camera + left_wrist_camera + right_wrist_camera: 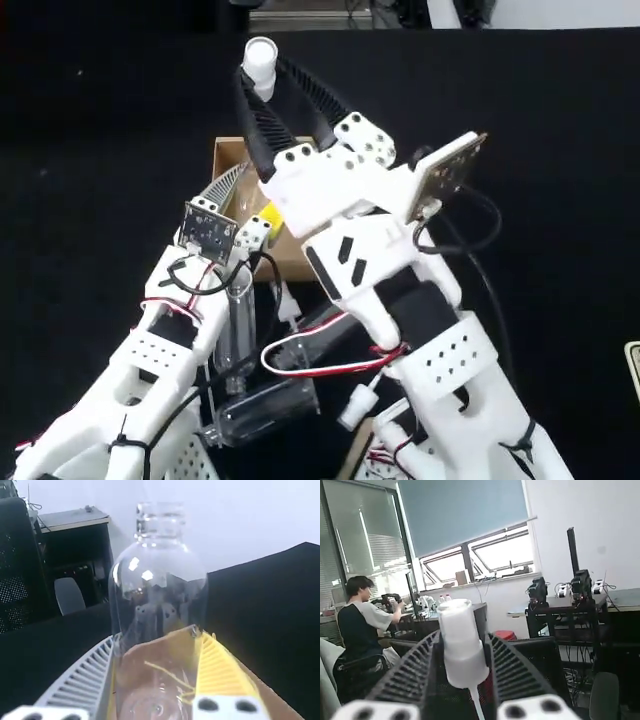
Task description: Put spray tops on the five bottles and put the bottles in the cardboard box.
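Spray top [460, 645], white, is clamped upright in the black right hand [464, 652]. The left hand [157, 647] grips a clear, uncapped bottle [160, 580] by its body, over the cardboard box [230, 152].

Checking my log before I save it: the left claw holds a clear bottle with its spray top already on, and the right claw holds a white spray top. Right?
Not quite. The clear bottle in the left claw has a bare, open neck with no spray top on it, as the left wrist view shows. The right claw does hold a white spray top.
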Controlling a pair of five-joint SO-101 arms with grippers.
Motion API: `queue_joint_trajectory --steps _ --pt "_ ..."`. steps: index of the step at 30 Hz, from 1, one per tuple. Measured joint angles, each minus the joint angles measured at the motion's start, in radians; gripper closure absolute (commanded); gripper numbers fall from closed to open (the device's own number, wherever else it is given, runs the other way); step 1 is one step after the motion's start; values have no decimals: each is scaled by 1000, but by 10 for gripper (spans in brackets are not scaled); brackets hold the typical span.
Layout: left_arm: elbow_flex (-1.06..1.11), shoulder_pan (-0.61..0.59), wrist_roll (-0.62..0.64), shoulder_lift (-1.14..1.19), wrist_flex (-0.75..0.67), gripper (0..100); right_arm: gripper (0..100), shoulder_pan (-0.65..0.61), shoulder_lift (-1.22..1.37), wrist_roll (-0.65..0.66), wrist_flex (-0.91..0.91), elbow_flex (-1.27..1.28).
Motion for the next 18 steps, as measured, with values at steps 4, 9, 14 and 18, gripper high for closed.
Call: queue_joint_trajectory --steps 4,9,14,18 --pt "0 0 0 0 0 967 987 17 0 0 0 51" --pt "0 0 0 0 0 967 983 97 0 0 0 133" --pt "0 5 0 0 0 967 982 101 0 0 11 184" --pt "2 5 0 2 0 967 982 100 -2 -2 150 161"
